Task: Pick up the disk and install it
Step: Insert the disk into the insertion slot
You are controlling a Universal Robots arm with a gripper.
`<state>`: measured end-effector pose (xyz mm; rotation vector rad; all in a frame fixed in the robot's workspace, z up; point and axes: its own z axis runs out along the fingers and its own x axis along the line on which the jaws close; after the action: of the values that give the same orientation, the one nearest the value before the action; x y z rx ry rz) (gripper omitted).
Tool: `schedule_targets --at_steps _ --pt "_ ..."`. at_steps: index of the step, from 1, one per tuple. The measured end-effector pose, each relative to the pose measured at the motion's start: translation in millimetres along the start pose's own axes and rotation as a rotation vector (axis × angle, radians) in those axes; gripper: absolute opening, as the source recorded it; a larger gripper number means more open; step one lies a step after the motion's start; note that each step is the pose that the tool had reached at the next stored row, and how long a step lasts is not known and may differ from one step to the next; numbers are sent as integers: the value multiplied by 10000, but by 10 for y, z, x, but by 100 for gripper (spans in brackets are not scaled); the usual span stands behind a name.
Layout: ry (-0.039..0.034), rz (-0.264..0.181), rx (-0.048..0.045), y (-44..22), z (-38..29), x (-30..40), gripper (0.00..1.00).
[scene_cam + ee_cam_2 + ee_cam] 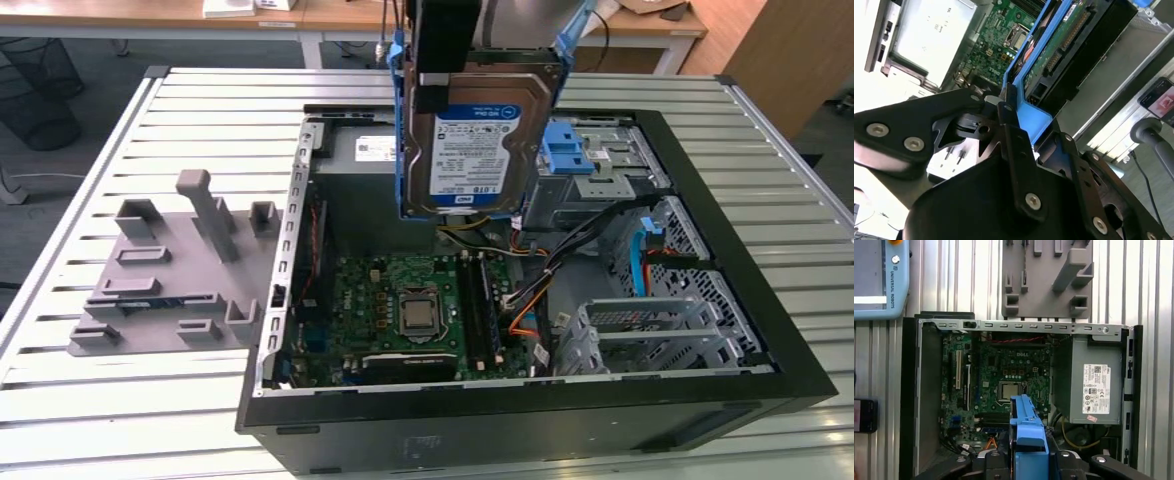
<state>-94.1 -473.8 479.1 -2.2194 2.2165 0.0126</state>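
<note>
While you look at the exterior view, you can see the hand point(447, 50) pinching the disk point(474, 140) by its blue frame. The disk hangs upright in the air over the open computer case point(534, 420), above the green board point(414, 300). One grey holder point(167, 270) sits on the bench point(134, 420), at the exterior view's left of the case, with no disk in it. So I think the pick-up is done and the putting-in is not. To go in, the disk would need to line up with a free slot in the metal drive cage point(601, 150). The loose wires near the cage could get in the way. In the second wrist view the fingers point(1015, 150) press on the blue frame from both sides, with the disk point(1074, 45) held tight between them. In the first wrist view the blue edge of the disk point(1026, 425) sticks out from the hand point(1026, 465), over the case point(924, 390). You have one disk, one hand, one case and one grey holder.
</note>
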Motion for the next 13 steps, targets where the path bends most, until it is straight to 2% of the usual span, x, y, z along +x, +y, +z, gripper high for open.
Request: schedule_targets --at_steps 5,8,10,13 --pt "-1 0 1 0 0 183 36" --pt "-1 1 1 -2 0 266 36" --pt "0 0 1 -12 1 294 36" --pt "0 1 1 -12 1 296 36"
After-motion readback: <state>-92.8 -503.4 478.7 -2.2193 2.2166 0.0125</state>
